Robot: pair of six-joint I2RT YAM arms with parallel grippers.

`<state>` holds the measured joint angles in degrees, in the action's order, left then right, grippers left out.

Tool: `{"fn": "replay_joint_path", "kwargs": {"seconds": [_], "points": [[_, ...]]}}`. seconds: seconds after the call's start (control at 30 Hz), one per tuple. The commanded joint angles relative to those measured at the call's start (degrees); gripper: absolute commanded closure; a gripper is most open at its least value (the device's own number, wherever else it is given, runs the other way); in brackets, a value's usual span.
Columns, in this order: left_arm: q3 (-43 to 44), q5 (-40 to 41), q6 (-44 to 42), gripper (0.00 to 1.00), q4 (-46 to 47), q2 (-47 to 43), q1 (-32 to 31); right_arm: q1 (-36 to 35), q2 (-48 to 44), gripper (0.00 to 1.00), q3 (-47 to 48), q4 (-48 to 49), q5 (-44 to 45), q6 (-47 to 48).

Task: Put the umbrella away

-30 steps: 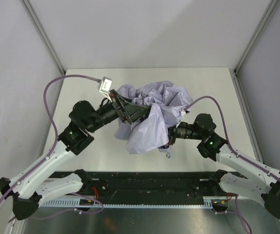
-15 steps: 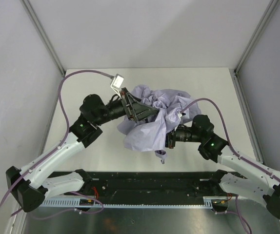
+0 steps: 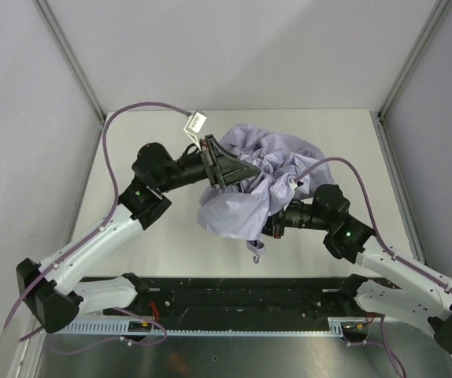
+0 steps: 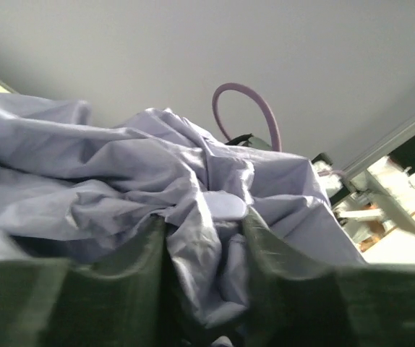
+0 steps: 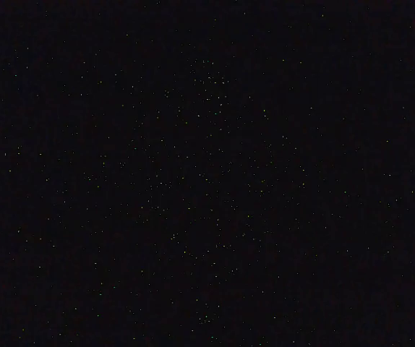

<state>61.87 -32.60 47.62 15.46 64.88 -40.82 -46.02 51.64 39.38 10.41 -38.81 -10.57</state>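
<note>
At 10 o'clock on the surface (image 3: 352,150), L arm has swung further in & its claw (image 3: 246,169), wide a sec ago, now pinches a fold of the umbrella (image 3: 269,161) canopy. Umbrella's crumpled mid-surface, so the fabric's only being gathered; far from stowed, I'd judge. Strap loop (image 3: 255,246) dangles at 6. R claw (image 3: 273,227), under cloth at 4, is clenched; on what, can't tell. Bare room at 9 & 3, but side walls (image 3: 21,157) are close and the black rail (image 3: 234,295) bounds 6.

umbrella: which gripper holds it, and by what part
Left gripper pinches a fold of the umbrella canopy. Right gripper is shut, hidden under the fabric; its hold cannot be told.
</note>
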Motion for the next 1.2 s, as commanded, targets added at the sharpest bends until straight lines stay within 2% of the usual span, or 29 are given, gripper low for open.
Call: {"fn": "replay_joint_path", "kwargs": {"seconds": [0.0,0.03,0.07,0.17,0.23,0.3,0.4,0.57,0.77,0.87,1.0,1.17], "points": [[4.55,1.23,-2.26,0.82,7.52,2.6,0.69,-3.54,-1.5,1.0,2.98,2.42,-6.65,2.75],[4.39,1.32,-3.01,0.9,8.02,1.95,0.89,-3.55,-1.65,0.97,2.99,2.64,-5.5,2.0],[4.04,1.71,-3.74,0.95,8.41,1.05,1.21,-3.55,-1.95,0.88,2.99,2.31,-4.18,1.49],[1.62,2.78,-4.89,0.99,10.31,-2.87,2.42,-3.63,-3.12,0.51,2.87,-0.09,2.12,0.77],[-0.64,3.3,-5.23,1.0,11.15,-6.07,3.62,-3.48,-4.11,0.31,2.67,-2.52,7.8,0.6],[-3.27,4.03,-4.87,1.0,11.51,-9.75,5.81,-3.18,-5.15,0.2,2.47,-5.43,11.61,1.02],[-7.48,6.63,-5.11,1.0,11.81,-16.18,8.53,-2.52,-7.62,0.11,1.59,-9.28,19.27,0.21],[-13.51,11.5,-6.52,1.0,11.75,-24.44,10.58,-1.54,-12.02,0.02,0.21,-14.89,25.16,-1.79],[-16.97,16.64,-7.57,1.0,11.05,-28.35,11.82,-1.48,-21.47,0.01,1.22,-16.64,32.31,-5.32],[-17.41,16.41,-8.9,1.0,10.83,-28.35,12.2,-1.45,-24.27,0.01,1.98,-9.26,28.0,-10.49],[-18.73,18.67,-10.53,1.0,10.77,-28.81,12.4,-1.74,-19.44,0.01,2.25,6.93,20.49,-25.62],[-19.56,18.04,-9.73,1.0,10.97,-28.06,12.5,-2.55,-12.35,0.01,3.31,14.74,26.75,-35.85]]}}
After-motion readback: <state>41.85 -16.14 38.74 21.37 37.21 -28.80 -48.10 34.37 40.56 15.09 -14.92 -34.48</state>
